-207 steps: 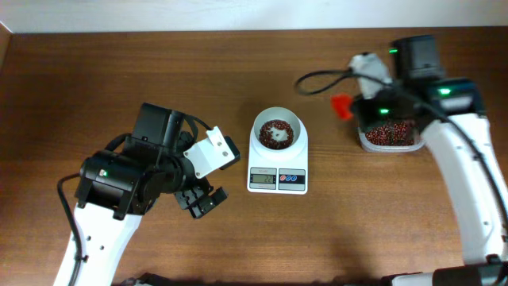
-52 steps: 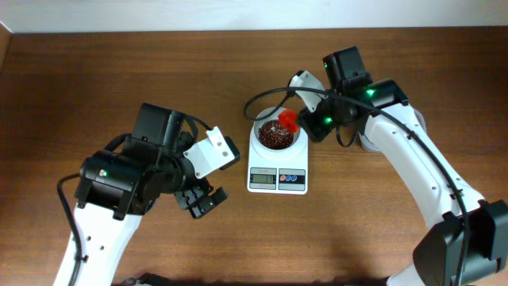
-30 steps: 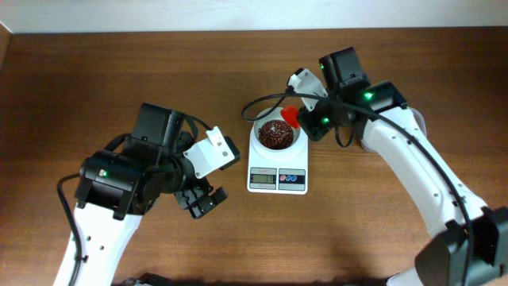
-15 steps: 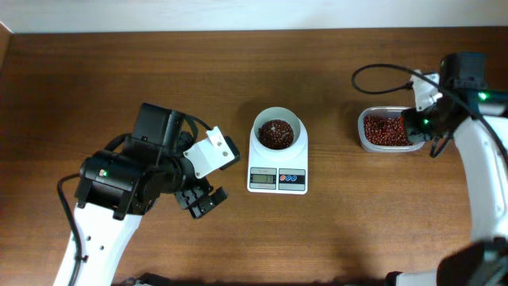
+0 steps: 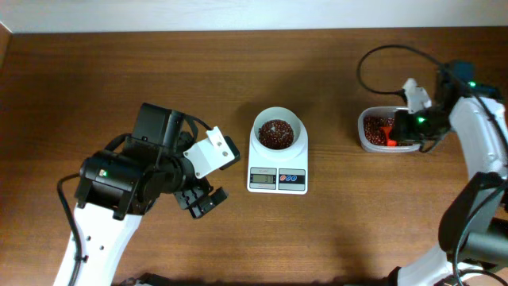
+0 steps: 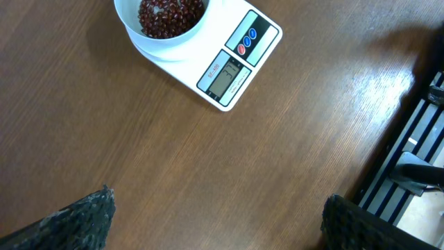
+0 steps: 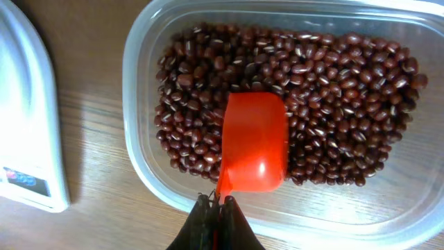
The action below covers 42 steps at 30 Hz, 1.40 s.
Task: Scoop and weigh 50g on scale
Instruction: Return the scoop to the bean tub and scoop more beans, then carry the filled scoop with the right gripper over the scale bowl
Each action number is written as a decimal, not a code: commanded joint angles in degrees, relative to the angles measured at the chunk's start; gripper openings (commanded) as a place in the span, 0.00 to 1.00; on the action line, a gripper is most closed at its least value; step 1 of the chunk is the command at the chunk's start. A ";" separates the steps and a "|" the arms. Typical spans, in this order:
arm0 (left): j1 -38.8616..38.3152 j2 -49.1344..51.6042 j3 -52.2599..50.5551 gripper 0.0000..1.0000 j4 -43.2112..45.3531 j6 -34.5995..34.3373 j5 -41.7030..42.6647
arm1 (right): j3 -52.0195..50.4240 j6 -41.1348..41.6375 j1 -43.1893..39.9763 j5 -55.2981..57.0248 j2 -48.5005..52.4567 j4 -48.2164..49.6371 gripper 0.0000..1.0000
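White arms [image 5: 95,238], black joints [image 5: 119,179], cables [image 5: 379,54]

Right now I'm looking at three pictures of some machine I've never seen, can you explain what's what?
These are two robot arms at a wooden table. One picture looks down from above; the other two come from cameras on the wrists. In the middle stands a white scale with a bowl of red-brown beans. Beside the right arm, a clear tub holds more beans. The left gripper is open and empty. The right gripper is shut on the handle of a red scoop lying on the tub's beans.
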 commanded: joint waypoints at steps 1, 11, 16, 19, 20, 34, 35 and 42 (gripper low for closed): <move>0.39 -0.02 0.90 0.99 0.09 0.87 -0.17 | -0.26 0.63 -6.97 -15.30 0.96 -1.53 0.04; 0.39 -0.02 0.90 0.99 0.09 0.87 -0.17 | -0.59 -4.15 -20.39 -30.49 4.90 -4.79 0.04; 0.39 -0.02 0.90 0.99 0.09 0.87 -0.17 | -0.57 -7.37 -22.64 -37.53 4.85 -6.97 0.04; 0.39 -0.02 0.90 0.99 0.09 0.87 -0.17 | -0.57 -7.39 -22.58 -41.38 4.85 -7.85 0.04; 0.39 -0.02 0.90 0.99 0.09 0.87 -0.17 | -0.57 -7.58 -22.51 -42.66 4.85 -8.48 0.04; 0.39 -0.02 0.90 0.99 0.09 0.87 -0.17 | -0.57 -16.22 -2.73 -54.97 4.81 -15.47 0.04; 0.39 -0.02 0.90 0.99 0.09 0.87 -0.17 | -0.57 -16.22 -0.90 -54.95 4.81 -15.17 0.04; 0.39 -0.02 0.90 0.99 0.09 0.85 -0.17 | -0.57 -16.06 9.92 -54.93 4.81 -8.72 0.04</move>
